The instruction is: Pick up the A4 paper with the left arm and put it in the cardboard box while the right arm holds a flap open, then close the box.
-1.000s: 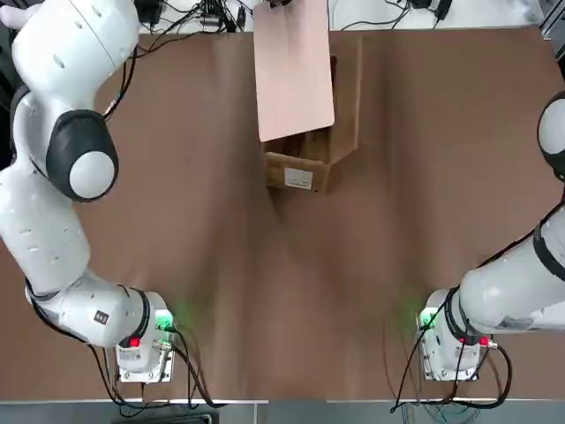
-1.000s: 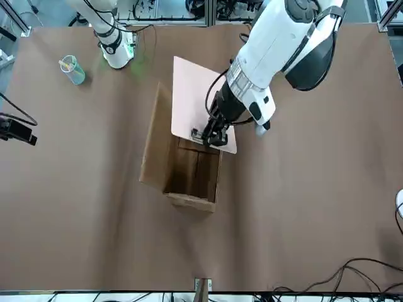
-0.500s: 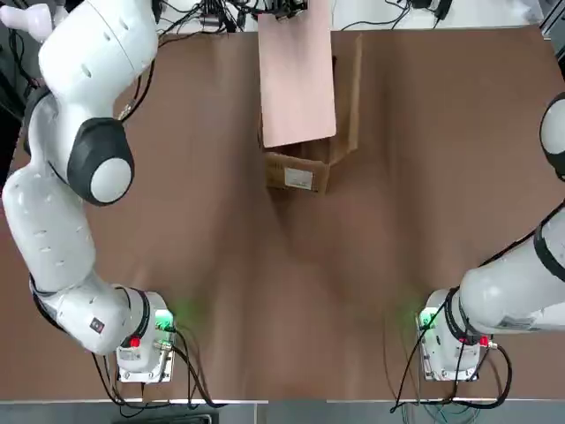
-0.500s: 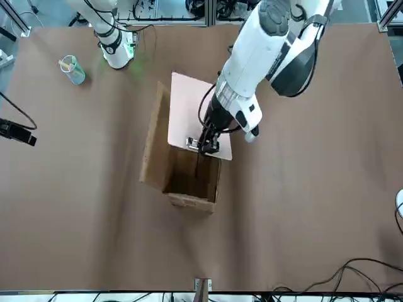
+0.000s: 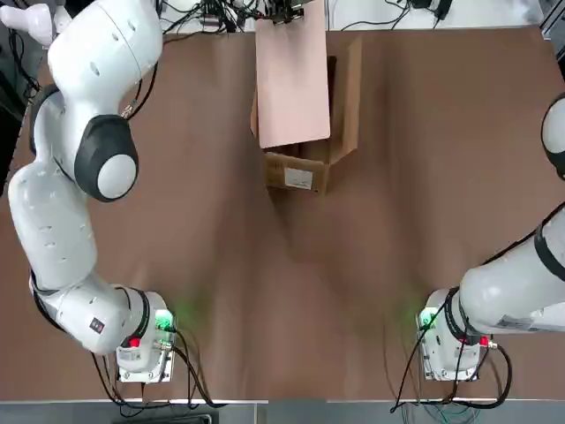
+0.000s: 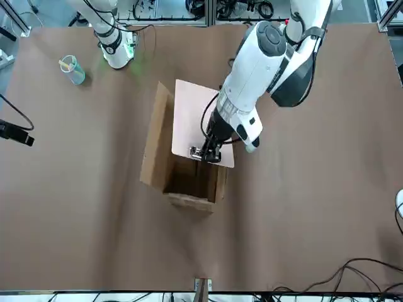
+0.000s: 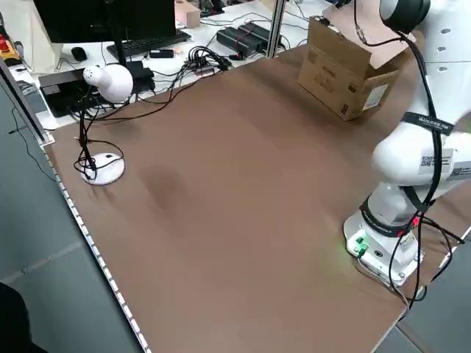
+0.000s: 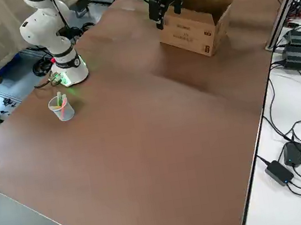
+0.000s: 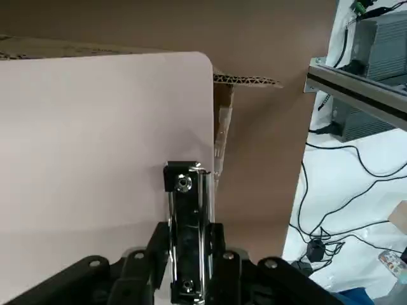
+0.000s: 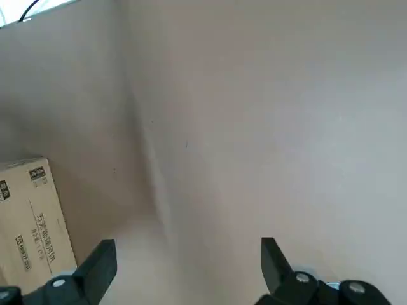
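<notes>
The pinkish-tan A4 paper (image 5: pixel 293 79) hangs tilted over the open cardboard box (image 5: pixel 309 168), its low edge above the opening. My left gripper (image 6: pixel 204 151) is shut on the silver clip (image 9: pixel 187 216) at the sheet's raised short edge (image 6: pixel 195 119). The box (image 6: pixel 189 200) stands at the table's far middle, with one long flap (image 6: pixel 154 141) upright on the right arm's side and nothing touching it. My right gripper (image 10: pixel 186 254) is open and empty, high above bare table; the box's printed side (image 10: pixel 25 216) shows well off to one side.
A clear cup (image 6: pixel 72 69) with sticks in it stands near the right arm's base (image 6: pixel 116 56). A white desk lamp (image 7: pixel 103 81) and cables are on the table near its far left corner. Power bricks and cables (image 8: pixel 292 153) lie past the far edge.
The left arm has swung in over the box, carrying the paper. The sheet shifted slightly sideways and its low edge sits a little lower, still above the opening.
</notes>
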